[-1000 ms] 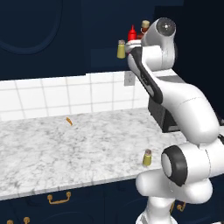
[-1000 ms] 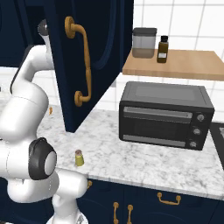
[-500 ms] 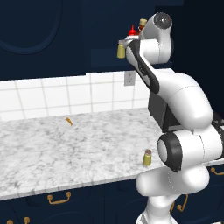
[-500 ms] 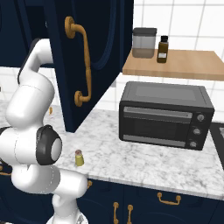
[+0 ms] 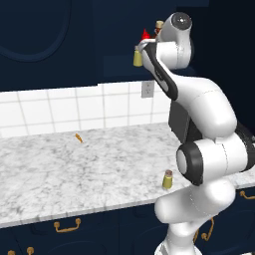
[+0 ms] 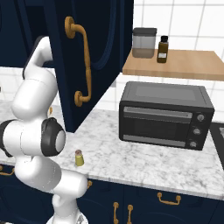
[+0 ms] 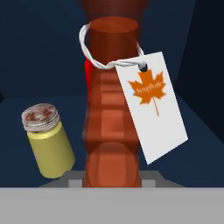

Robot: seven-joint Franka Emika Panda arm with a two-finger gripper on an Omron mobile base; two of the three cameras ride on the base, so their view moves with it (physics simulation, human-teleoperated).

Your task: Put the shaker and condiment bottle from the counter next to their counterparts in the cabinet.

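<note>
Moved: since a second ago the arm has swung higher and deeper toward the cabinet (image 5: 60,45); the base views sit the same, so the camera did not drive.
Fingers: closed tight on the condiment bottle (image 7: 113,109), judged from the hand view, where the ribbed red-brown body runs straight out from the hand; the finger tips themselves show at both sides of it.
Condiment bottle: carried up at the cabinet shelf (image 7: 26,109), its white maple-leaf tag (image 7: 152,105) hanging at 3 o'clock of the neck; whether its base touches the shelf yet I cannot tell.
Counterparts: a yellow-olive cabinet shaker (image 7: 47,141) stands on the shelf at 9 o'clock of the held bottle, just beside it; a strip of the bright red squeeze bottle (image 7: 87,72) shows right behind the held bottle.
Shaker: the one to be moved (image 5: 168,180) stands on the surface (image 5: 74,174) near its front edge, close to the arm's base, not yet handled.
Doing it well: I would settle the bottle upright just beside the red one, release only once its base sits flat, then back the hand straight out.
In the way: the cabinet shaker is near enough to be knocked by a sideways drift; the open cabinet door (image 6: 87,57) hangs close beside the arm.
Around: a black toaster oven (image 6: 165,114), a wooden shelf (image 6: 175,65) with a jar (image 6: 144,43), and a small orange bit (image 5: 78,137) at 10 o'clock of the surface.
</note>
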